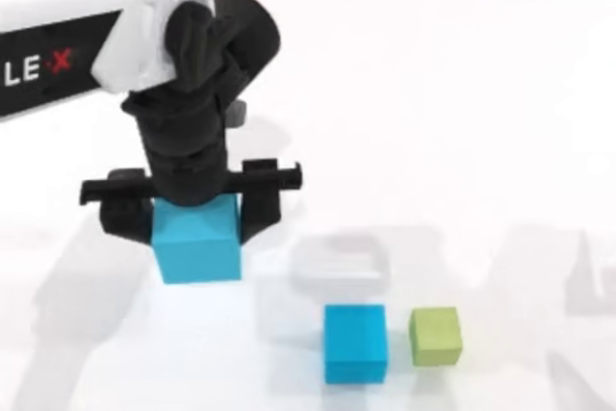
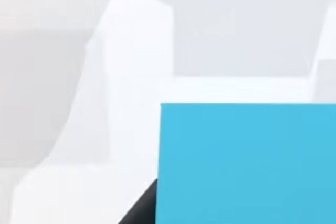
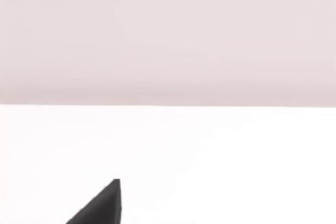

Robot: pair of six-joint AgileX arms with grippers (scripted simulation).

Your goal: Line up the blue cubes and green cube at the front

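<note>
The left arm's black two-finger tool [image 1: 195, 214] and the larger bright blue cube [image 1: 198, 241] between its fingers block the left-centre of the white surface [image 1: 462, 122]. Near the front edge, the smaller bright blue cube [image 1: 355, 342] and the small olive-green cube [image 1: 435, 335] stand just beside each other, a narrow gap between. The right half behind them lies open, as does the front-left corner.

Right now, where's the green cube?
In the top view, the green cube sits front right on the table, just right of the smaller blue cube.
</note>
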